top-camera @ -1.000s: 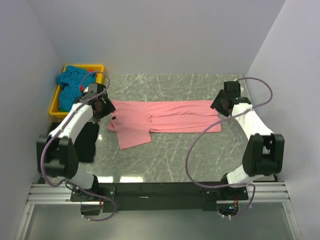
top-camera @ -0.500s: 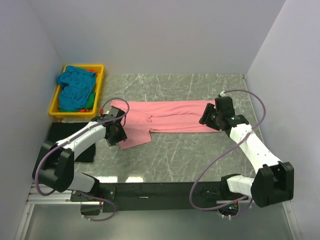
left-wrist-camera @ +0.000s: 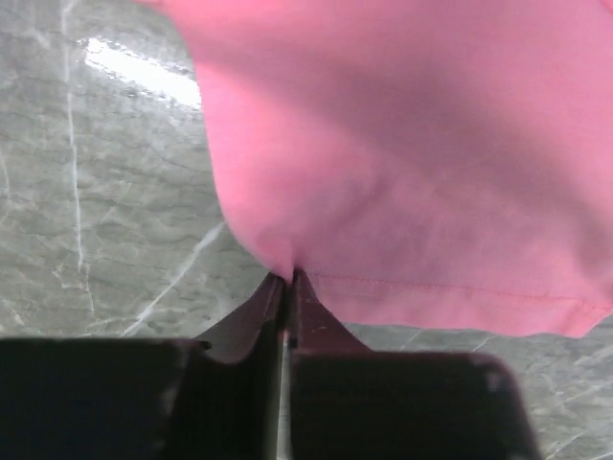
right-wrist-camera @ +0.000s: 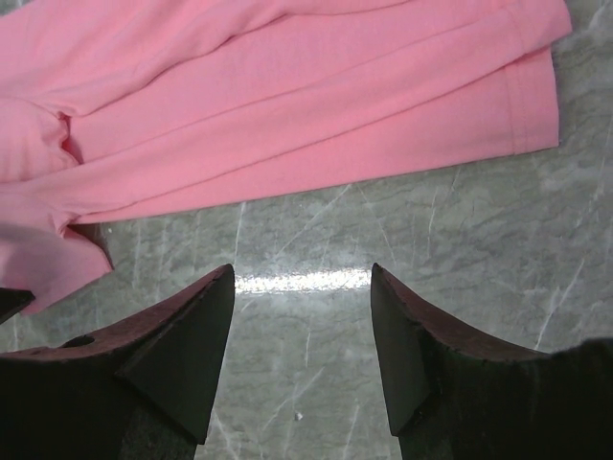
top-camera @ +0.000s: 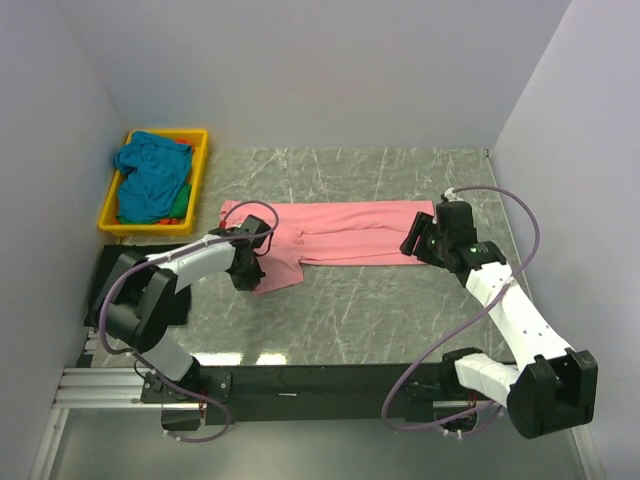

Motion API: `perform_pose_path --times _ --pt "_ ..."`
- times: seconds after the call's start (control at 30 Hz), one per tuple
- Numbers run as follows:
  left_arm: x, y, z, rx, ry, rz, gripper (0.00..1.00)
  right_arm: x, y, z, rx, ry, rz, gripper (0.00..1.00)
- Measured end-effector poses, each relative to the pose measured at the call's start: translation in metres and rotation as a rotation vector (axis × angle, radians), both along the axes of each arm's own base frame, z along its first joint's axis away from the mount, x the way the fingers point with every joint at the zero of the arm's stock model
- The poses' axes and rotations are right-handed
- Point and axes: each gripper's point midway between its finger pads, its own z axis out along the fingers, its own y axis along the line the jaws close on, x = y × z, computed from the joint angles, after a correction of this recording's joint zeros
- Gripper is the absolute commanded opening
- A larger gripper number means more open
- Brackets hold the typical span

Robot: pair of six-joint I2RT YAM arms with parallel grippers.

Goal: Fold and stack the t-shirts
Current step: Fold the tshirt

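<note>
A salmon pink t-shirt [top-camera: 340, 230] lies spread sideways across the middle of the marble table. One flap hangs toward the front at its left end. My left gripper [top-camera: 252, 278] sits at that flap's front corner. In the left wrist view the gripper [left-wrist-camera: 287, 276] is shut on the pink cloth [left-wrist-camera: 402, 153], right at the hem. My right gripper [top-camera: 412, 246] hovers over the shirt's right front edge. In the right wrist view it [right-wrist-camera: 300, 278] stands open above bare table, just short of the pink t-shirt [right-wrist-camera: 287, 96]. A teal blue t-shirt [top-camera: 150, 165] lies bunched in the tray.
The yellow tray [top-camera: 200, 150] stands at the back left against the wall, with a bit of green cloth [top-camera: 178, 208] under the teal shirt. A folded black t-shirt lies at the left edge beneath the left arm. White walls close in on three sides.
My left gripper has swung from beside the tray to the shirt's front left flap and shut on its hem. My right gripper has moved in over the shirt's right edge and opened a little wider.
</note>
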Motion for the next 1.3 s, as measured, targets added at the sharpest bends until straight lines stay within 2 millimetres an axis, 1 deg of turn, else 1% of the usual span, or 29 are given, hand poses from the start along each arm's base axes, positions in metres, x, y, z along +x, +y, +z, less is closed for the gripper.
perform_pose_path --times 0.03,0.2,0.27,0.3,0.33,0.4,0.53,0.6,0.67,0.73,0.8,0.83,1.0,1.17,1.3 --pt "0.001 -0.002 0.0 -0.001 -0.002 -0.003 0.01 -0.001 0.0 -0.001 -0.001 -0.001 0.002 0.66" --pt "0.005 -0.002 0.003 0.028 -0.001 -0.005 0.01 -0.006 -0.001 -0.011 -0.004 0.025 0.005 0.66" --pt "0.011 -0.001 0.008 0.048 -0.006 -0.004 0.01 -0.008 0.0 -0.013 -0.003 0.032 0.007 0.65" --pt "0.018 -0.003 0.015 0.052 -0.018 -0.006 0.01 -0.008 0.0 -0.013 -0.003 0.031 0.008 0.65" --pt "0.027 -0.005 0.022 0.056 -0.038 -0.007 0.01 -0.009 0.0 -0.014 -0.003 0.032 0.01 0.65" --pt "0.052 -0.013 0.045 0.055 -0.102 -0.016 0.01 -0.011 0.0 -0.015 -0.003 0.035 0.013 0.65" --pt "0.114 -0.031 0.096 0.038 -0.253 -0.022 0.01 -0.011 0.0 -0.016 -0.001 0.036 0.017 0.65" --pt "0.145 -0.035 0.114 0.037 -0.322 -0.014 0.01 -0.013 0.0 -0.02 -0.002 0.041 0.019 0.65" --pt "0.157 -0.029 0.115 0.06 -0.319 -0.006 0.01 -0.013 0.0 -0.02 -0.002 0.04 0.021 0.65" --pt "0.176 -0.026 0.114 0.072 -0.328 0.003 0.01 -0.012 0.001 -0.019 -0.001 0.034 0.025 0.65" --pt "0.191 -0.021 0.106 0.084 -0.321 0.015 0.01 -0.011 0.002 -0.019 0.001 0.031 0.031 0.64" --pt "0.196 -0.018 0.101 0.09 -0.313 0.018 0.01 -0.011 0.003 -0.019 0.004 0.029 0.035 0.64" --pt "0.207 -0.004 0.085 0.107 -0.283 0.043 0.01 -0.009 0.007 -0.023 0.016 0.033 0.056 0.64" --pt "0.216 -0.003 0.085 0.082 -0.296 0.059 0.01 -0.007 0.015 -0.028 0.041 0.042 0.094 0.6" --pt "0.222 -0.007 0.087 0.047 -0.313 0.062 0.02 -0.002 0.029 -0.031 0.07 0.033 0.156 0.56"
